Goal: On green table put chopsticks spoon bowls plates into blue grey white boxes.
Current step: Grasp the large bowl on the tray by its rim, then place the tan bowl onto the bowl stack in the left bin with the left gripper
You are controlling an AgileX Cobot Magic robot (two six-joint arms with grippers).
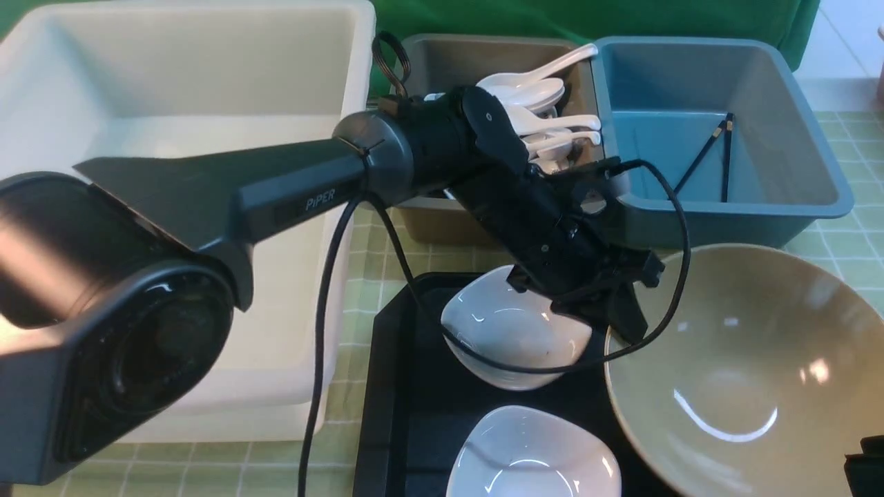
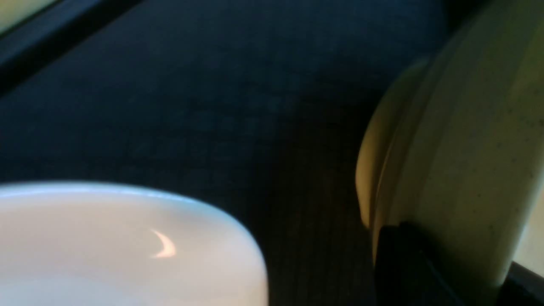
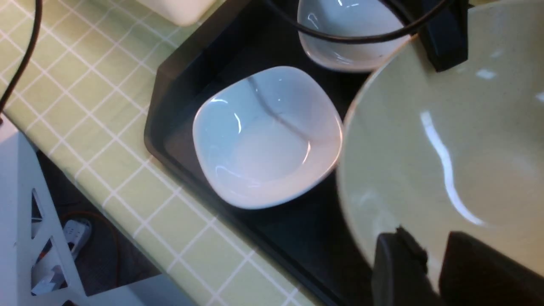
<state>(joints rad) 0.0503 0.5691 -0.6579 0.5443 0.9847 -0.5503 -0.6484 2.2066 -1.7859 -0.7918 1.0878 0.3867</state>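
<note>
The wide tan bowl (image 1: 746, 373) rests at the right, its left side over the black tray. My left gripper (image 1: 625, 324) is on the bowl's left rim. In the left wrist view (image 2: 463, 272) its jaws stand one on each side of the bowl wall (image 2: 467, 127), shut on it. My right gripper (image 1: 867, 466) is at the bowl's near right. In the right wrist view (image 3: 437, 255) its jaws are a narrow gap apart over the bowl's inside (image 3: 467, 148). Two white bowls (image 1: 511, 331) (image 1: 532, 455) lie on the tray. The chopsticks (image 1: 711, 155) lean in the blue box (image 1: 780, 186). Spoons (image 1: 545, 103) lie in the grey box (image 1: 469, 62).
The large white box (image 1: 193, 90) stands at the left on the green table (image 1: 842, 241). The black tray (image 1: 414, 414) lies in the front middle. A black cable (image 1: 321, 331) hangs from the left arm over the bowls. The table's near edge and the floor show in the right wrist view (image 3: 63, 238).
</note>
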